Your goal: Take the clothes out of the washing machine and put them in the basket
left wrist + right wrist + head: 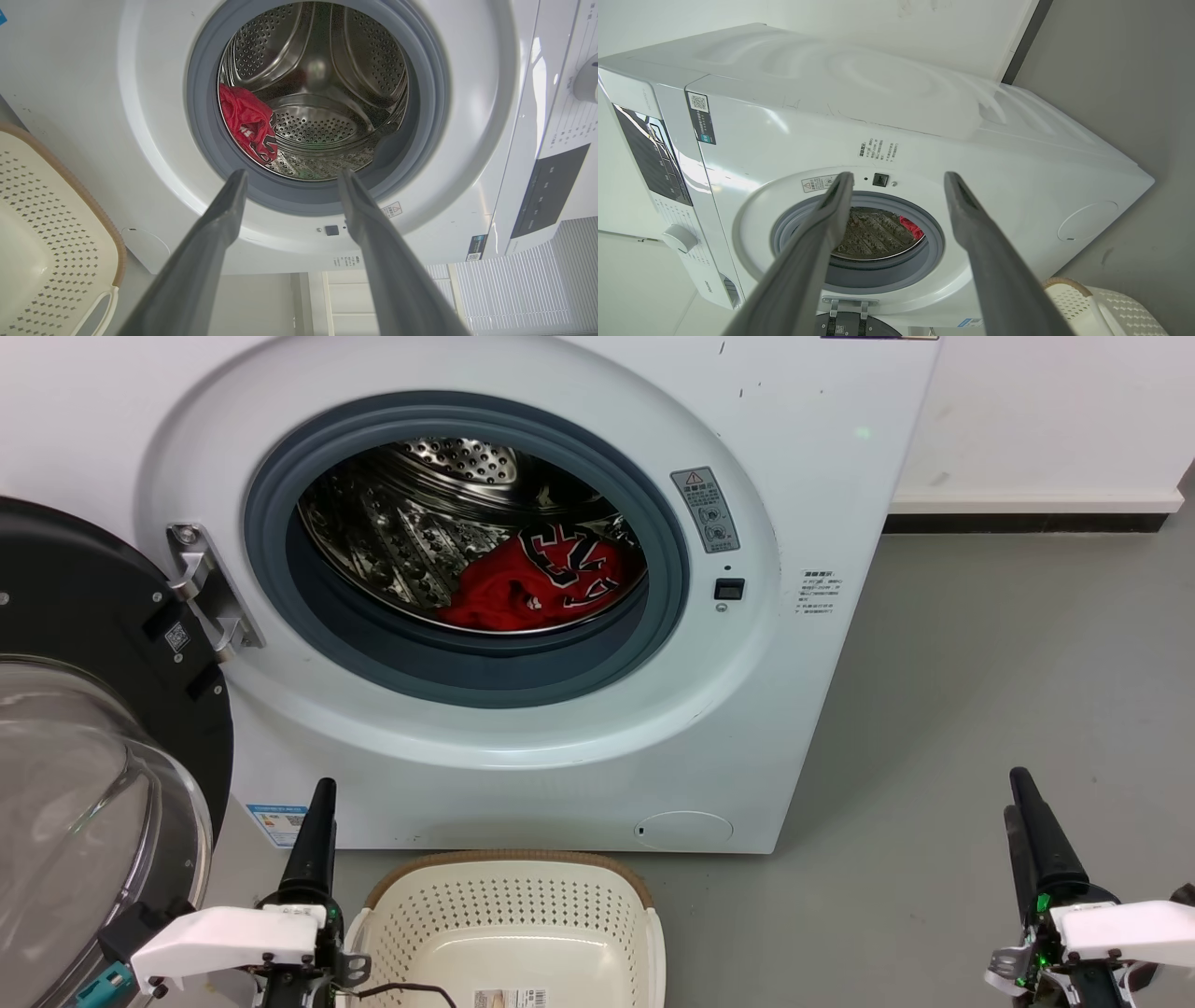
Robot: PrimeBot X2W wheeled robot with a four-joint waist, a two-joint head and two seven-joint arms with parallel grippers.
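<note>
Red clothes (532, 583) inside washing machine (794, 476), well beyond left pincer (293, 176) and right pincer (899, 177) | both apart

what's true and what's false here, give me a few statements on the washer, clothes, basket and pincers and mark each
1. The bright-red soft clothes lie in the drum of the large white front-loading washing machine. True.
2. The black-rimmed glass door is shut. False: it stands swung open beside the porthole.
3. The cream-white perforated plastic basket holds a garment. False: no garment shows in it.
4. The left pincer and right pincer are both open, holding nothing. True.
5. The basket sits on top of the machine. False: it sits on the grey floor in front of it.
</note>
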